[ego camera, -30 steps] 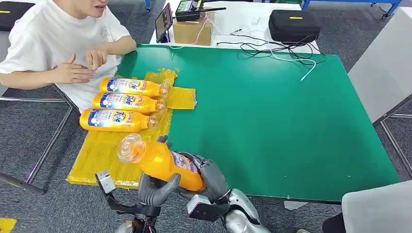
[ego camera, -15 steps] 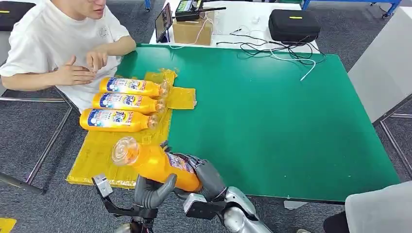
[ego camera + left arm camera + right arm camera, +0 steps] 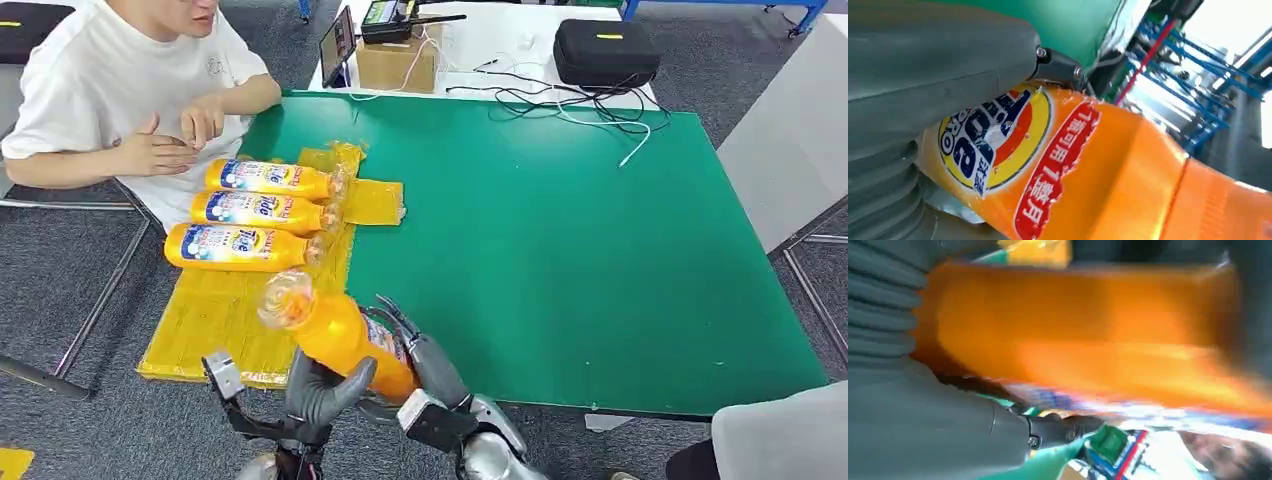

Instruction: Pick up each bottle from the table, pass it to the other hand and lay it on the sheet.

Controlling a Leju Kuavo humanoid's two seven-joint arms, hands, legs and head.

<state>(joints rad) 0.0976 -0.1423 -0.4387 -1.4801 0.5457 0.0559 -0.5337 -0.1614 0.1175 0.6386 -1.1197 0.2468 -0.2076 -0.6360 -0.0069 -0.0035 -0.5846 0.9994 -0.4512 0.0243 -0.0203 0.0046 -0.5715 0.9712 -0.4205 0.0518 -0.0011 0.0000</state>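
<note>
At the far left, a person [image 3: 120,90] in a white shirt sat at the worktop's corner with both hands raised near the chest, apart from the bottles. Just right of them, a yellow sheet [image 3: 205,320] lay along the left edge of the green worktop [image 3: 560,240], and three orange bottles [image 3: 245,210] rested on its far half, side by side, caps pointing right. The near half of the sheet was bare.

Near the front edge, a fourth orange bottle [image 3: 340,335] was held in the air, tilted, its clear cap toward the far left, above the sheet's near right corner. The left hand [image 3: 320,390] cupped the bottle's body from below, fingers curled around it. The right hand [image 3: 425,365] lay against the bottle's base end with its fingers spread along the label; it was already letting go, and its wrist view was blurred.

This looked like the hand-over itself. To do it well, the left hand should be wrapped firmly round the middle of the bottle before the right hand comes away, since the bottle looks smooth and could slip or tip cap-down. It should then go onto the bare near strip, parallel to the others and clear of the nearest one.

Far right, a black case [image 3: 605,50] and loose cables [image 3: 560,100] lay on a white table.
</note>
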